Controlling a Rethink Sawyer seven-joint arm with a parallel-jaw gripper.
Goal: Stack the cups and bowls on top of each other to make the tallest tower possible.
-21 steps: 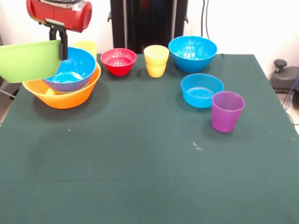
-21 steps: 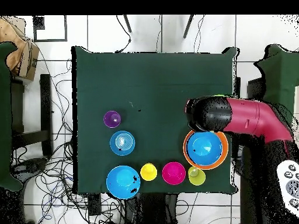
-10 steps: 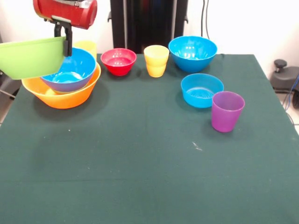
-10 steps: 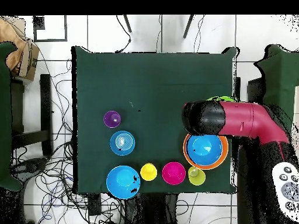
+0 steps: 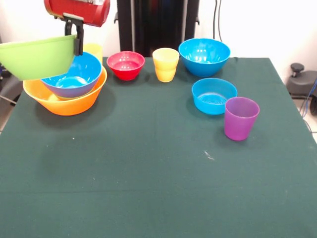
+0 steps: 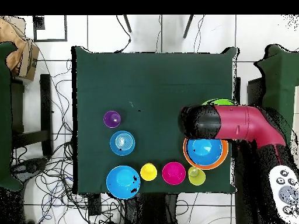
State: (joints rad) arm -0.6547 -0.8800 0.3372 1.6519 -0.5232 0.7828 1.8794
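- Your claw point(image 5: 78, 43) is clamped on the rim of the lime green bowl point(image 5: 37, 57), holding it tilted in the air.
- Just below the claw, the large blue bowl point(image 5: 74, 74) sits nested in the orange-yellow bowl point(image 5: 67, 101) on the table point(image 5: 148, 173).
- Right behind the claw you see a yellow cup point(image 5: 92, 49), mostly hidden.
- Further off along the table's far edge stand the small red bowl point(image 5: 126, 65), a second yellow cup point(image 5: 165, 64) and another large blue bowl point(image 5: 204, 56).
- Well apart from the claw, the shallow blue bowl point(image 5: 214, 95) sits just beside the purple cup point(image 5: 240, 118).
- From overhead, your arm point(image 6: 233, 123) covers most of the green bowl.
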